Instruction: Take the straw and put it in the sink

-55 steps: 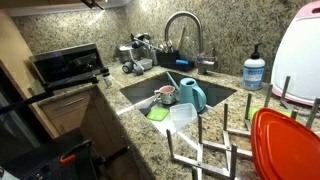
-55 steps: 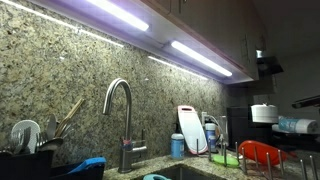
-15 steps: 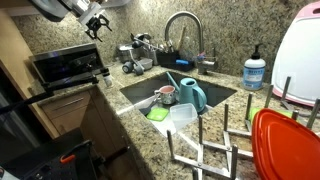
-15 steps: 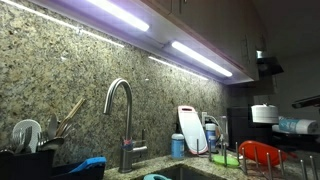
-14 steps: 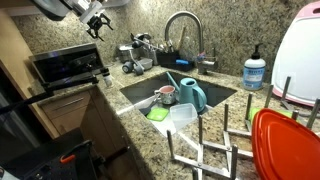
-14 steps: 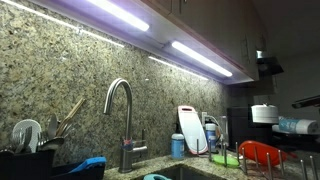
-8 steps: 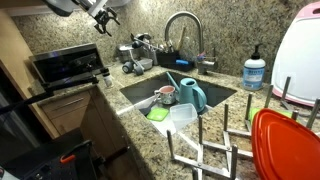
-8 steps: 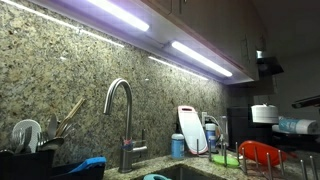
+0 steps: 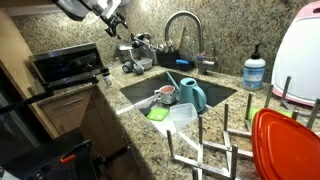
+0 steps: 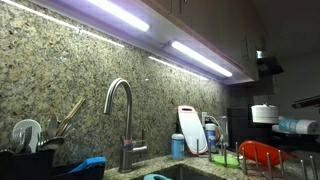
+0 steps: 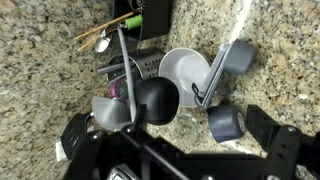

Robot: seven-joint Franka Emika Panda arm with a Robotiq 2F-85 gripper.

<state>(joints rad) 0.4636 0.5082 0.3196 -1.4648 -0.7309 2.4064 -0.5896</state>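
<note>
Progress: nothing is judged done | gripper [image 9: 114,22] spread, empty, held above far-left utensils [image 9: 138,46] | straw [image 11: 122,65] not yet gripped | placement in sink [image 9: 145,86] left.

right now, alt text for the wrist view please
A top-down look at kitchen tools clustered on a speckled granite counter: a white bowl, a round black scoop, grey measuring cups and wooden utensils. The open gripper fills the bottom edge.
</note>
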